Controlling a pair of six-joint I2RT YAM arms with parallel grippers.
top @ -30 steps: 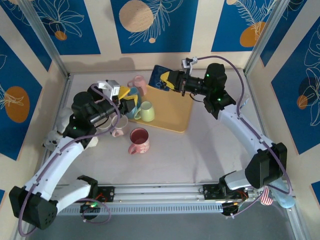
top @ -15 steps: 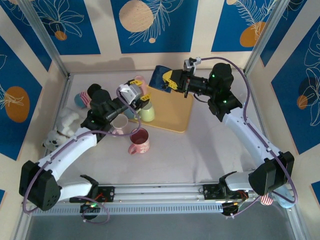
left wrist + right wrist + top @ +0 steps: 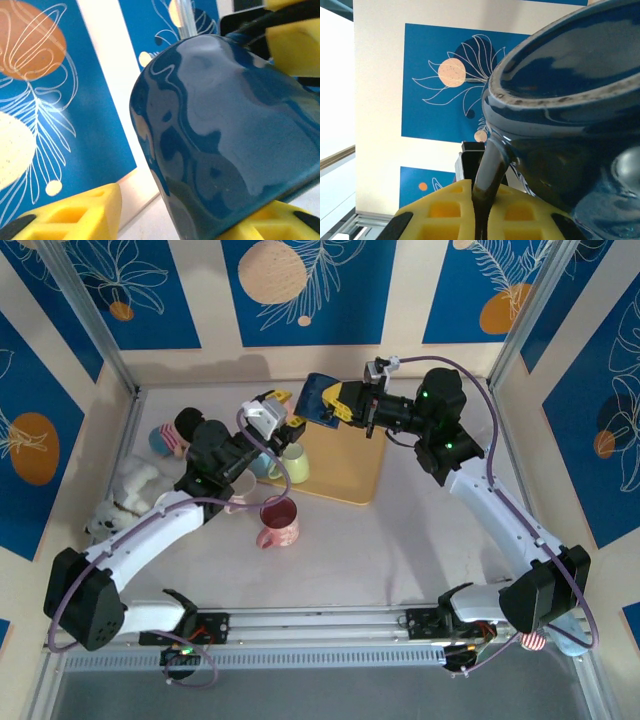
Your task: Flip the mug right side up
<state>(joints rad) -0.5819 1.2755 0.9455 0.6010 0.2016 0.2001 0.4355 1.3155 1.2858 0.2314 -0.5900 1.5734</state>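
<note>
Top external: right pincer [image 3: 342,405] pinches blue mug [image 3: 316,398] above yellow tray [image 3: 352,468]. Left pincer [image 3: 287,410] wide around it, maybe touching. Green mug [image 3: 294,462], pink mug [image 3: 277,523] sit near, below.

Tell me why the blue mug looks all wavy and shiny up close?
Left wrist view: the dark blue mug is so close that its glossy side mirrors the room in wavy pale streaks. Right wrist view: glare brightens its rim, and the wall poster behind looks crisp. Top external view: sharp, evenly lit, with faint shadows on the back wall.
</note>
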